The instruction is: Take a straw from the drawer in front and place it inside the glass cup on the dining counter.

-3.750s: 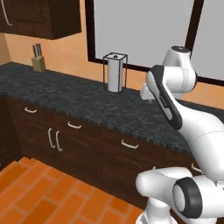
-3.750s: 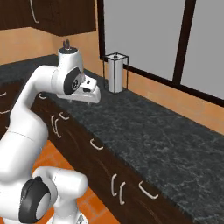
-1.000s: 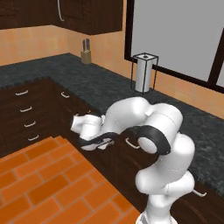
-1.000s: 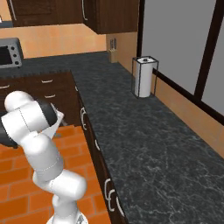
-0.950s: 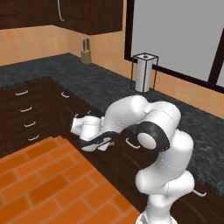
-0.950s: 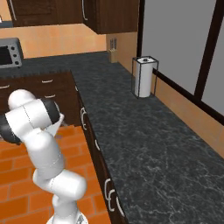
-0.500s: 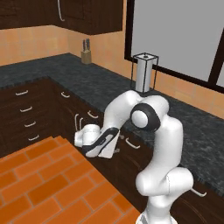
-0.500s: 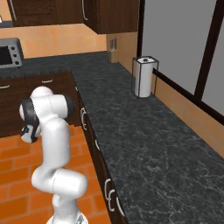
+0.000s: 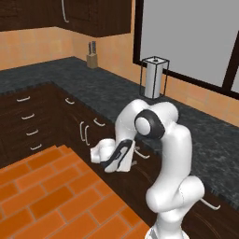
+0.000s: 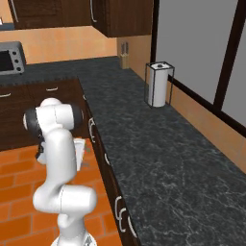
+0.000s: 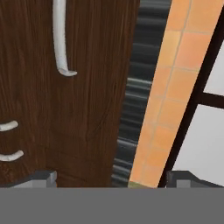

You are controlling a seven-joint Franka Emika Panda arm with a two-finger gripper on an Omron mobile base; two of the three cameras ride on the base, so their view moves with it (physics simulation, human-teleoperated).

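Reading near to far, I see the gripper (image 9: 125, 158) low by the dark cabinet fronts, jaws spread wide, grasping nothing. Just ahead, the drawer (image 11: 74, 100) is closed, its silver handle (image 11: 60, 41) untouched. Beyond lie the granite counter (image 9: 116, 98) and the towel holder (image 9: 154, 78).

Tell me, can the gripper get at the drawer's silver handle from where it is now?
Probably yes. The gripper hangs open, low beside the dark cabinet fronts, and the hand view shows a curved silver handle on the wood front ahead with nothing in between, though not lined up between the fingertips.
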